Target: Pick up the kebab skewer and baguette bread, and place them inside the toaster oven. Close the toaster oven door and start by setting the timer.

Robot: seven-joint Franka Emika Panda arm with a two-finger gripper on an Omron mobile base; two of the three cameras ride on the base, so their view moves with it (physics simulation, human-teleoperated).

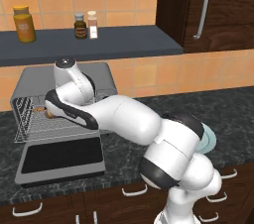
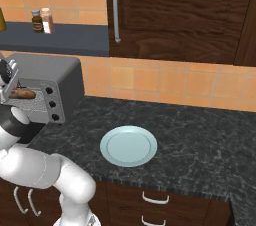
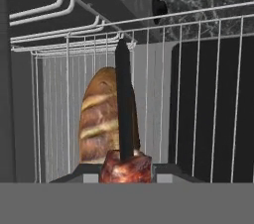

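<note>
1. Meat chunks of the kebab skewer (image 3: pixel 125 166) sit closest to the hand camera, pinched at the bottom edge between the narrow jaws, with the dark stick running up and away over the wire rack (image 3: pixel 198 94).
2. Gripped at its meaty middle, the skewer stays balanced and level, which suits sliding it flat onto the rack.
3. Just behind the stick lies the baguette bread (image 3: pixel 101 119), resting lengthwise on the rack, so half of the loading looks done already.
4. Both foods are therefore at the mouth of the toaster oven (image 1: pixel 39 77): the bread set down inside, the skewer carried just over the rack beside it.
5. From the left base view, the arm bends low and to the left so the gripper (image 1: pixel 48 111) reaches in at rack height.
6. Below it, the toaster oven door (image 1: pixel 62 157) hangs folded down flat toward the bench (image 1: pixel 198 104), leaving the opening free for the hand.
7. Further out, a pale plate (image 2: pixel 128 145) lies on the bench to the right, and the black knobs (image 2: pixel 52 103) on the oven's side await the timer step.
</note>
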